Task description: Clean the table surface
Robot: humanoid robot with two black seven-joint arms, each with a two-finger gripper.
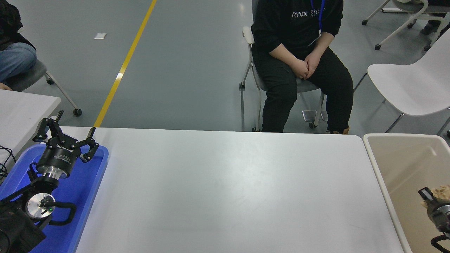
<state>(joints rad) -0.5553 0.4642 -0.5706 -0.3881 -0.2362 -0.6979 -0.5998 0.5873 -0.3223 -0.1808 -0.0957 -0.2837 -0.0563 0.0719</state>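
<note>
The table surface [225, 189] is a wide glossy white-grey top that fills the middle of the head view, with nothing lying on it. My right gripper [434, 196] comes in at the lower right edge, above the inside of the beige bin [378, 165]. It holds a tan crumpled wad [441, 192] at its fingertips. My left gripper [66, 133] is parked at the lower left over the blue tray [95, 175], fingers spread open and empty.
A person in black sits on a wheeled chair [248, 70] beyond the far edge, hands clasped. A smaller white table corner [24, 112] is at the left. A white chair [411, 84] stands at the far right. Another seated person [14, 56] is at the top left.
</note>
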